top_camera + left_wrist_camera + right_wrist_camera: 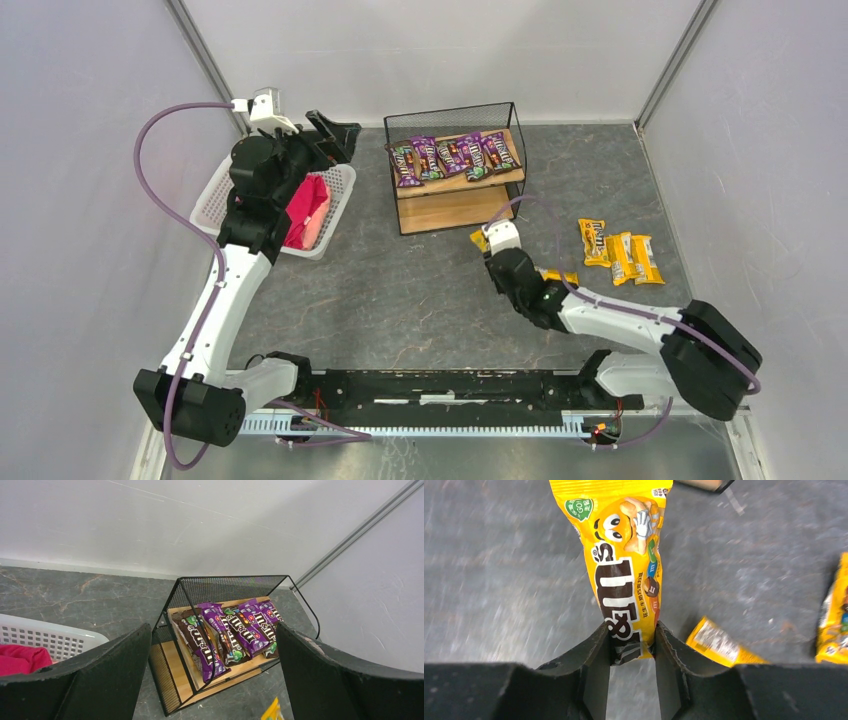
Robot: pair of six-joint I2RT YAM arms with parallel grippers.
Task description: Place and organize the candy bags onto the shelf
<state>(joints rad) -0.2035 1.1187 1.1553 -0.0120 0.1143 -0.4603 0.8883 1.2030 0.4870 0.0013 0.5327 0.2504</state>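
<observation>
The shelf [445, 210] stands at the back middle, with several purple candy bags [455, 155] lying side by side on its top board; its lower board is bare. My right gripper [488, 240] is in front of the shelf's right corner, shut on the bottom end of a yellow candy bag [626, 565] that hangs forward above the floor. In the right wrist view my right gripper [633, 640] pinches that bag between both fingers. My left gripper [335, 135] is open and empty, left of the shelf above the basket. The left wrist view shows the shelf [225, 587] and the purple bags [235, 630].
Three yellow bags [620, 255] lie on the floor right of the shelf, and another [560, 277] lies beside my right arm. A white lattice basket [225, 195] holding a pink-red bundle [308, 212] sits left of the shelf under my left arm.
</observation>
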